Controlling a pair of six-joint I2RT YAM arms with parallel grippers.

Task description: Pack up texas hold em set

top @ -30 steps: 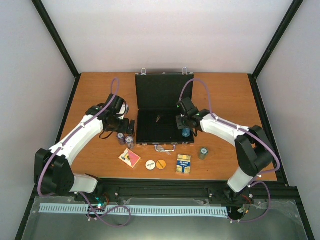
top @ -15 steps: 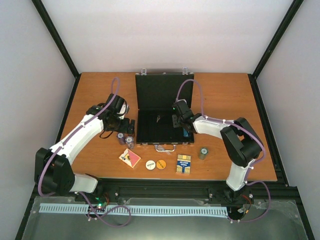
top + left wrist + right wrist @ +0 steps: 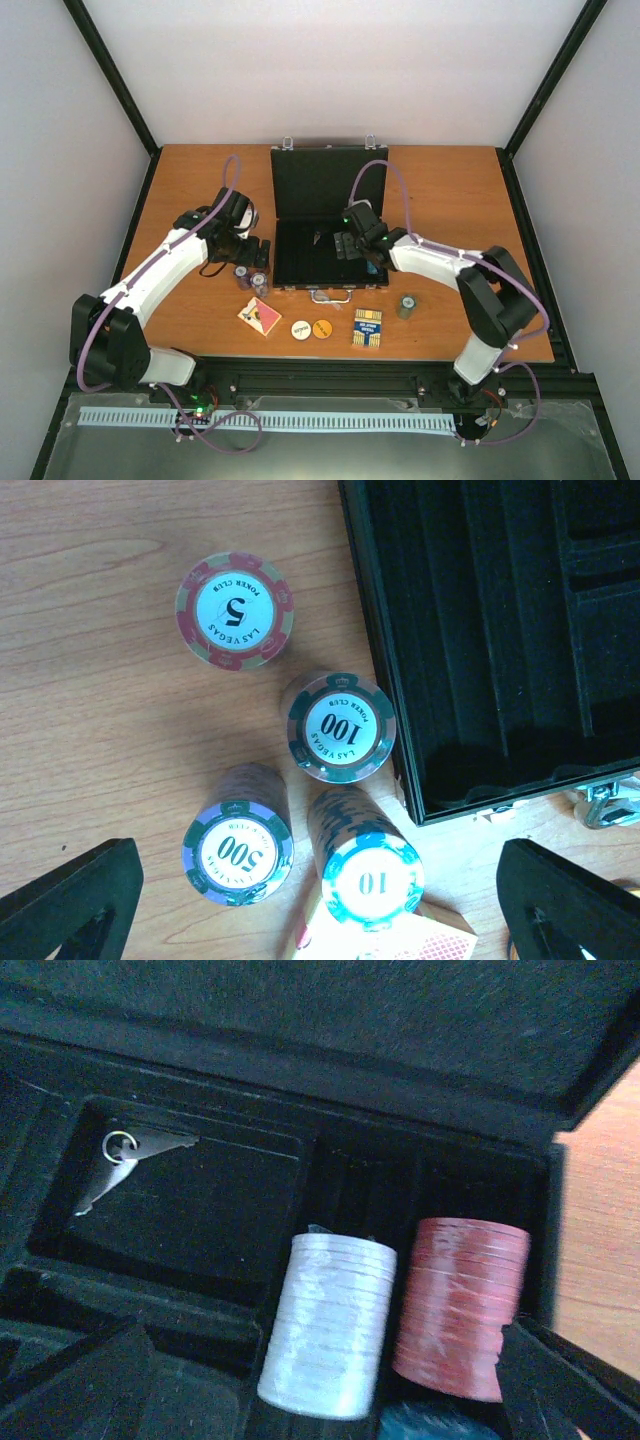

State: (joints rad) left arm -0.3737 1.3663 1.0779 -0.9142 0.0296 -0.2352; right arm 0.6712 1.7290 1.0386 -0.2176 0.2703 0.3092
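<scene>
Your right tool (image 3: 320, 1370) is spread over a white stack (image 3: 328, 1325) and a red stack (image 3: 460, 1305) in the case (image 3: 300, 1020). Your left tool (image 3: 320, 890), also spread, hangs over four chip stacks (image 3: 338, 725) on the table (image 3: 90, 700).

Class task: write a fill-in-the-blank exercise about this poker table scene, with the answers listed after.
The black case lies ___. Inside, the stack lying alongside the white chip stack is ___. On the table, the purple chip stack is marked ___.
Missing: open, red, 500.
</scene>
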